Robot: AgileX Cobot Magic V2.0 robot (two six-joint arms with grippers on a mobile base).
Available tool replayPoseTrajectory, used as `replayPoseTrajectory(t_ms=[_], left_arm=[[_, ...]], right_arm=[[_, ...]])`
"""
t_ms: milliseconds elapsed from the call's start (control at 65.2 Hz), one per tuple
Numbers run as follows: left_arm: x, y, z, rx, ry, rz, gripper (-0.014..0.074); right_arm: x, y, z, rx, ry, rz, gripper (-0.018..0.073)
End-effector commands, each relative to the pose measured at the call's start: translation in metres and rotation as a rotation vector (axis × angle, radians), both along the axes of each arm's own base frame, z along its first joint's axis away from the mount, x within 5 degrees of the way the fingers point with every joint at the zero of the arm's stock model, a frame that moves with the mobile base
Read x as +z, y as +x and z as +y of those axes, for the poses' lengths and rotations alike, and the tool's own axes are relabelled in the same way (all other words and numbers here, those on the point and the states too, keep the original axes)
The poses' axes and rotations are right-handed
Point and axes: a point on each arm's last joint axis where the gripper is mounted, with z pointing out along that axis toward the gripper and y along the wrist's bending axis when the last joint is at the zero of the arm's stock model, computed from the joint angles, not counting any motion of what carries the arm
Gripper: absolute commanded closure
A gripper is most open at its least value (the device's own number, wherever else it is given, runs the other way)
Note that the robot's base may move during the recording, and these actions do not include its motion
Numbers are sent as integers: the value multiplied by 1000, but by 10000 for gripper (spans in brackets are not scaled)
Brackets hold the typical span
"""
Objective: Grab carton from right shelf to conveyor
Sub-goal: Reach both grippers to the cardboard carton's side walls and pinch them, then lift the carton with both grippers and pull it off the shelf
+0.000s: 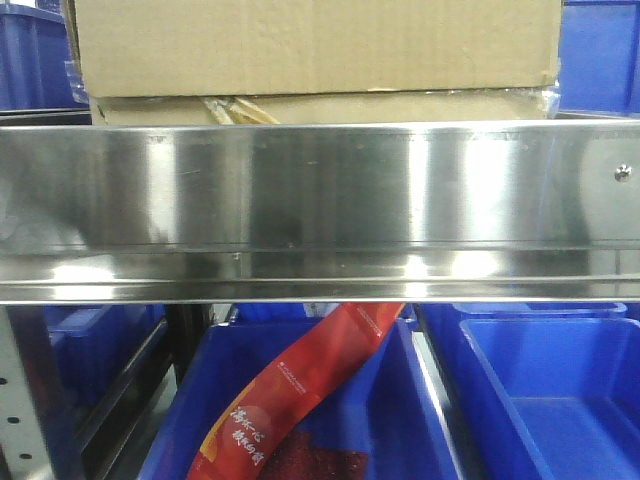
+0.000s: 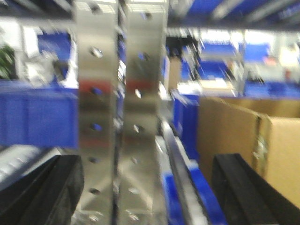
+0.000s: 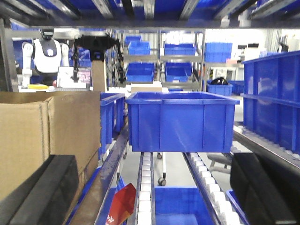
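Note:
The brown carton (image 1: 320, 45) sits on the right shelf, just behind its shiny steel rail (image 1: 320, 200). In the left wrist view, which is blurred, the carton (image 2: 234, 131) lies to the right of a perforated upright (image 2: 117, 117). My left gripper (image 2: 147, 197) is open, with the black fingers (image 2: 42, 192) far apart and nothing held. In the right wrist view the carton (image 3: 42, 136) stands at the left, beside the left finger (image 3: 42, 192). My right gripper (image 3: 150, 192) is open and empty. The conveyor is in view.
Blue plastic bins (image 1: 540, 390) sit below the rail, one holding a long red packet (image 1: 300, 390). A blue bin (image 3: 180, 122) rests on the roller track (image 3: 145, 187) right of the carton. More bins and racks fill the background.

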Motion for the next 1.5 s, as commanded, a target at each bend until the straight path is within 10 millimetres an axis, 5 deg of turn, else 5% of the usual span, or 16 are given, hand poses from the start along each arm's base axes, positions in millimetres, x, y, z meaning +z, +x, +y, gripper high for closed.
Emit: replayPoseTrajectory(t_ms=[0, 245, 414, 659, 843, 1134, 1487], left_arm=[[14, 8, -6, -77, -1, 47, 121], [64, 50, -41, -340, 77, 188, 121], [96, 92, -79, -461, 103, 246, 121], [126, 167, -105, -386, 17, 492, 121], [135, 212, -104, -223, 4, 636, 121], [115, 266, -101, -137, -17, 707, 121], [85, 299, -109, -131, -7, 746, 121]], right_arm=[[18, 4, 0, 1, -2, -6, 0], [67, 32, 9, 96, 32, 108, 0], [98, 68, 28, 224, 4, 251, 0], [150, 124, 56, 323, -58, 474, 1], [173, 174, 72, 340, -100, 641, 1], [158, 255, 95, 344, -119, 742, 1], [105, 308, 109, 336, -129, 882, 1]])
